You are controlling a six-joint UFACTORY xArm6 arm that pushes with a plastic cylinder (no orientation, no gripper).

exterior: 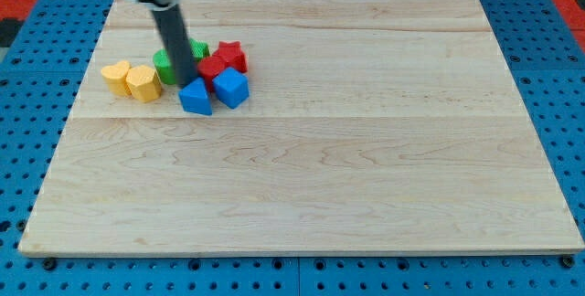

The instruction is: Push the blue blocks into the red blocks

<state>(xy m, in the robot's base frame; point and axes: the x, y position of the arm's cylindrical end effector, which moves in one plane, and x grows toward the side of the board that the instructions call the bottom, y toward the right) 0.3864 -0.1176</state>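
My rod comes down from the view's top left, and my tip [187, 82] stands at the top edge of a blue block [195, 98]. A second blue block [232, 88] lies just right of it, a narrow gap between the two. A red block [213, 68] sits right above both blue blocks, touching them, and a red star-shaped block [231, 56] lies up and right of it. The blocks form one tight cluster in the board's upper left.
Two green blocks [167, 66] lie behind the rod, left of the red blocks. Two yellow blocks, one heart-shaped [116, 75] and one [143, 83] beside it, lie to the left. The wooden board [366, 168] rests on a blue pegboard.
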